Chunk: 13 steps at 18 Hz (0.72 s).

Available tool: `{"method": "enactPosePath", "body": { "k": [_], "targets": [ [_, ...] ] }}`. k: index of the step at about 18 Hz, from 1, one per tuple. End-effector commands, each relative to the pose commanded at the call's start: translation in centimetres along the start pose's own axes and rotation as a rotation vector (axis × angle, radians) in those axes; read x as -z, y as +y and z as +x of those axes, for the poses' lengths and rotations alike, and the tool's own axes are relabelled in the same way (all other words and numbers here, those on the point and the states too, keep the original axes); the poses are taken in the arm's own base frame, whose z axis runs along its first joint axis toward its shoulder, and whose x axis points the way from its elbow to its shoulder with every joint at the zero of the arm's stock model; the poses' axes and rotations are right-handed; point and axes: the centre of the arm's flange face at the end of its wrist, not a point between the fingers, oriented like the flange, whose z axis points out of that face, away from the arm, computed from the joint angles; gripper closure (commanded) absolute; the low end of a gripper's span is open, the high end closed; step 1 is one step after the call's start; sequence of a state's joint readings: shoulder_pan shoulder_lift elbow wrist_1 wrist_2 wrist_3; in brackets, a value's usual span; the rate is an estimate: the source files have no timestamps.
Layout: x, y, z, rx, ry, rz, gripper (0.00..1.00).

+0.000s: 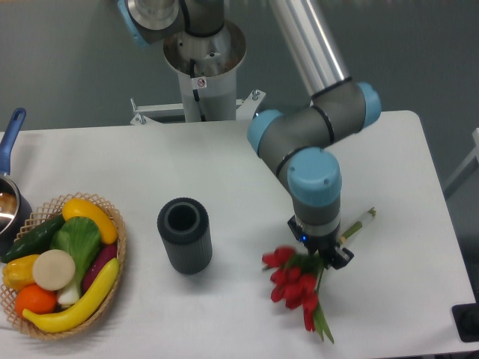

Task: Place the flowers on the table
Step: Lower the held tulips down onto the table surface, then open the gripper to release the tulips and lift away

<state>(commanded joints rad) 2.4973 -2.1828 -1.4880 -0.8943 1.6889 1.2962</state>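
- A bunch of red tulips with green leaves and pale green bound stems (pixel 294 281) is seen low over the right front part of the large white rectangular tabletop with rounded corners (pixel 224 172), the red heads pointing toward the front edge and the pale stem end (pixel 359 224) sticking out to the right and back.
- Whether the flowers actually rest on the tabletop cannot be told from this view — the blooms look very close to the surface.
- The black two-finger gripper (pixel 323 253) at the end of the grey and light-blue arm (pixel 314 187) is pointed down onto the bunch, just behind the red heads.
- The fingers are closed around the bound stems, with leaves and blooms spreading out below them; the fingertips themselves are largely hidden by the wrist.
- A dark grey ribbed cylindrical cup with an open top (pixel 184 234) stands upright on the tabletop, to the left of the flowers and apart from them.
- A woven wicker basket (pixel 116 224) filled with toy vegetables and fruit — yellow, green, orange and purple pieces — sits at the left front of the tabletop.
- A dark pot with a blue handle (pixel 10 134) is partly seen at the left edge, behind the basket.
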Motion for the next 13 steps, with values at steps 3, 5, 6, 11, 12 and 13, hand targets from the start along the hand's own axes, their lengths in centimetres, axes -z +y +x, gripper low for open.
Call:
{"method": "enactPosePath", "body": {
  "k": [3, 5, 6, 11, 12, 13],
  "targets": [
    [-0.5, -0.3, -0.3, 0.0, 0.001, 0.0, 0.53],
    [0.4, -0.2, -0.4, 0.0, -0.009, 0.008, 0.53],
    [0.9, -0.2, -0.5, 0.001, -0.017, 0.013, 0.5],
    [5.2, 0.4, -1.3, 0.032, -0.074, 0.097, 0.0],
    [6.8, 0.4, -1.5, 0.047, -0.099, 0.135, 0.0],
    [8.2, 0.7, -1.8, 0.079, -0.123, 0.158, 0.0]
  ]
}}
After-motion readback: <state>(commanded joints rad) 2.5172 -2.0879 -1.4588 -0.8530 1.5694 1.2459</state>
